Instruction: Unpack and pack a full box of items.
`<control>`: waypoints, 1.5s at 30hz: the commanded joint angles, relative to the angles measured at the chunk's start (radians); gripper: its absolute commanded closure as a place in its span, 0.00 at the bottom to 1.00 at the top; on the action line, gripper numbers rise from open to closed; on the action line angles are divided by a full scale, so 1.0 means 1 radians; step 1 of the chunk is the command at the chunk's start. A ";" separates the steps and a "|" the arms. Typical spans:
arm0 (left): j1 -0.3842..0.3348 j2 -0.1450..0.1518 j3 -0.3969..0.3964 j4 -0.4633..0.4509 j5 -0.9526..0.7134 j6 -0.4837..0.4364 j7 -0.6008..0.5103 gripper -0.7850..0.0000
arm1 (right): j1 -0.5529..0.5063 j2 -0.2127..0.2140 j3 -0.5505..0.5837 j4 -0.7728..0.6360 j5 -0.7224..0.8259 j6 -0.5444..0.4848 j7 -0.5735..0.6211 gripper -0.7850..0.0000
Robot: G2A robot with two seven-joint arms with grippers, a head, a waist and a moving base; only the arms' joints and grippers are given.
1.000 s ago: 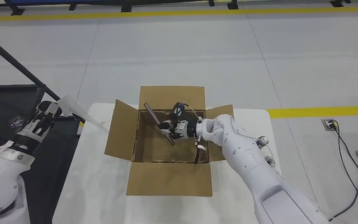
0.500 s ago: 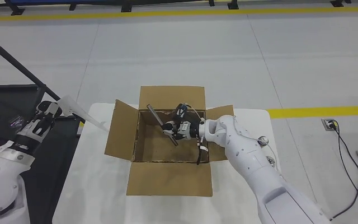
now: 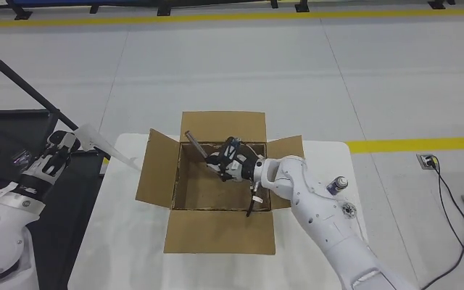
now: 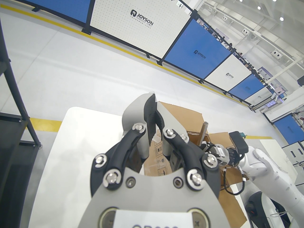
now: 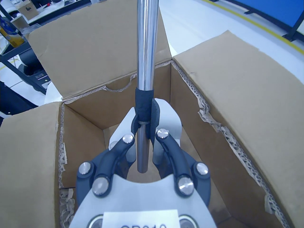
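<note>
The desk (image 3: 130, 239) carried an open cardboard box (image 3: 220, 230) at its middle, all four flaps folded outward.

The right pincer (image 5: 144, 119) hung over the far half of the box opening, pinching a metal rod (image 3: 197, 145). The rod slanted up from the pincer toward the desk's far left corner.

The left pincer (image 4: 154, 117) sat at the desk's left edge, well apart from the box, with its pads pressed together on a thin, whitish plastic bag.

A small can (image 3: 336, 184) stood near the desk's right edge.

Handling, as judged:
- The rod looked like polished steel: stiff, not fragile, probably heavy for its thickness, and slippery on bare metal.
- The grip sat on a black wrapped band (image 5: 143, 105) near the rod's middle, which likely gave the best friction.
- Most of the length projected beyond the pads, so the rod could pivot in the grip and strike a box wall.
</note>
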 commanded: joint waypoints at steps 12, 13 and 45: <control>0.000 0.000 0.000 0.000 0.000 0.000 0.000 1.00 | -0.532 0.113 0.398 -0.818 -0.010 0.199 0.194 1.00; 0.000 0.000 0.000 0.000 0.000 0.000 0.000 1.00 | -0.556 0.118 0.439 -0.851 -0.002 0.227 0.184 1.00; 0.000 0.000 0.000 0.000 0.000 0.000 0.000 1.00 | -0.403 0.221 0.701 -0.325 0.408 0.341 0.975 1.00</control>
